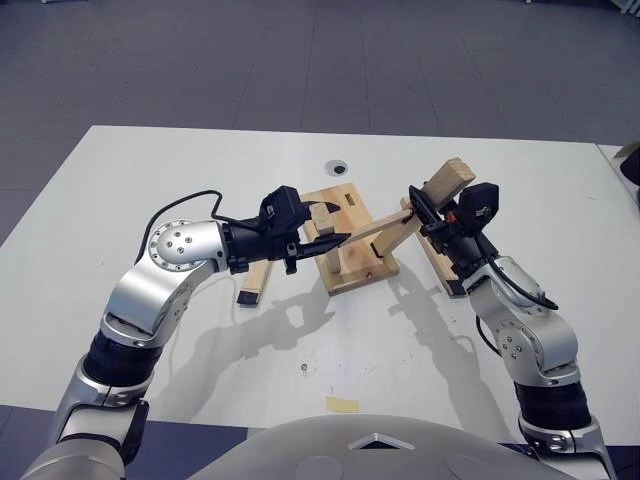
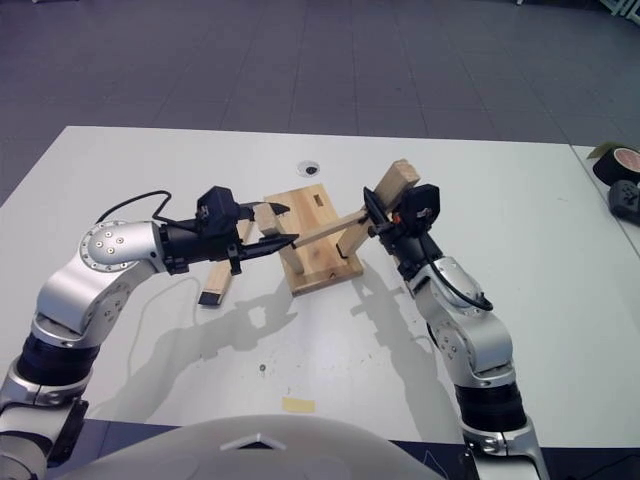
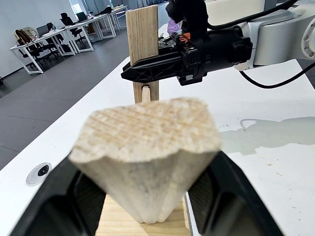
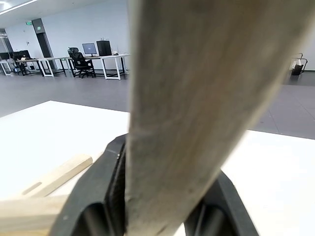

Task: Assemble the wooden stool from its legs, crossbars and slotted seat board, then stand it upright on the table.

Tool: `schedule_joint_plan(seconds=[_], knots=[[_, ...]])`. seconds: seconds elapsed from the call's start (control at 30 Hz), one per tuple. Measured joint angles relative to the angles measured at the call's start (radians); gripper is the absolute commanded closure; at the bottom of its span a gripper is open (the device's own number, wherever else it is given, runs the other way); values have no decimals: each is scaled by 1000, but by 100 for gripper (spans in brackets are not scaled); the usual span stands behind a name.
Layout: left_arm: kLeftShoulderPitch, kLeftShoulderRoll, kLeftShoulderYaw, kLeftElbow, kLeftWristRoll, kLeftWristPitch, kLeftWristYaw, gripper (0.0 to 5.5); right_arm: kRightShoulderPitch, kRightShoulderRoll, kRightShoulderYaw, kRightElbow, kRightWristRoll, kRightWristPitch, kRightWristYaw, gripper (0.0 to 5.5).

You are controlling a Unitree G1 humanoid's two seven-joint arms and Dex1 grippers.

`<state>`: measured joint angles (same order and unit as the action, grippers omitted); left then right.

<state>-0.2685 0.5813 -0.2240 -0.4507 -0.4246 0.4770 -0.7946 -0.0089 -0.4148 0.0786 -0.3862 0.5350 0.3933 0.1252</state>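
The slotted seat board [image 1: 352, 264] lies flat mid-table. My left gripper [image 1: 335, 240] hovers over its left part, shut on a short wooden leg [image 1: 321, 213]; the leg's end grain [image 3: 147, 142] sits between the black fingers [image 3: 54, 201]. My right gripper [image 1: 418, 212] is at the board's right edge, shut on a tilted leg [image 1: 450, 180] with a crossbar [image 1: 375, 228] running from it across to the other leg. That leg [image 4: 197, 98] also looms close in the right wrist view. In the left wrist view the right gripper's fingers [image 3: 152, 66] clasp that leg [image 3: 142, 34].
A loose wooden part [image 1: 256, 280] lies on the table under my left forearm, another [image 1: 443, 268] under my right forearm. A round grommet [image 1: 337, 167] sits behind the board; a scrap of tape [image 1: 342, 405] lies near the front edge. A tape roll [image 2: 625, 163] rests far right.
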Motion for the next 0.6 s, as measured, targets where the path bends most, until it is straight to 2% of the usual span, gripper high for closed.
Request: schedule_joint_plan(seconds=[0.57, 0.6], knots=[[-5, -42, -20, 7, 35, -9, 23, 347, -35, 32, -69, 92, 48, 0, 101, 441], [-5, -44, -20, 7, 37, -9, 23, 347, -34, 38, -74, 93, 49, 0, 106, 405]])
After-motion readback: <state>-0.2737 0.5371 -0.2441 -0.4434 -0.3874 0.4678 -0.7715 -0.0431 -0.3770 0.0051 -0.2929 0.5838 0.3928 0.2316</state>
